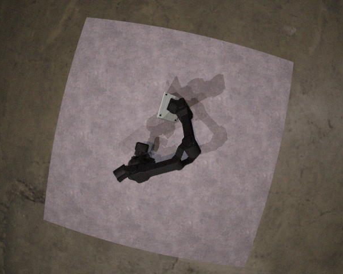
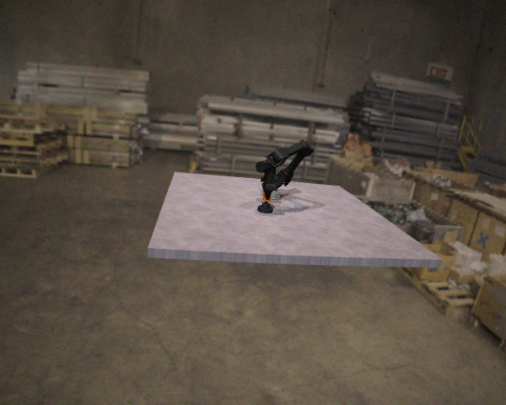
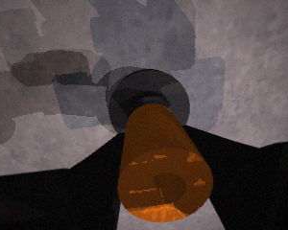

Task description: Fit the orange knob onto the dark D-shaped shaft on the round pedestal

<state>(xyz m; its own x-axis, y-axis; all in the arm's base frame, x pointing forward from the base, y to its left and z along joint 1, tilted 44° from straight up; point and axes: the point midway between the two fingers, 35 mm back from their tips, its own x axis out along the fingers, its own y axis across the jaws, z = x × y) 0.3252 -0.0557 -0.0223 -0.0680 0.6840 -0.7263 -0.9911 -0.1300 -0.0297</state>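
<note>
Clamped on the upright orange knob (image 2: 266,197) (image 3: 160,158), the WidowX's end effector (image 2: 266,197) (image 3: 153,134) is holding it directly above the round pedestal (image 2: 265,209) (image 3: 180,96) on the worktop (image 1: 106,206) (image 2: 227,235), its long axis apparently running toward the shaft, their flat sides' alignment remaining impossible to tell.

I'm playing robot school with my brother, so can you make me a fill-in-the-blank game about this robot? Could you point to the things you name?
The knob (image 3: 160,153) is colored ____.
The jaws (image 2: 266,197) are shut on the ____.
Below the knob stands a dark, round ____.
The arm's base plate (image 1: 163,110) is fixed to the ____ corner of nothing else.

Missing words: orange; knob; pedestal; table
</note>
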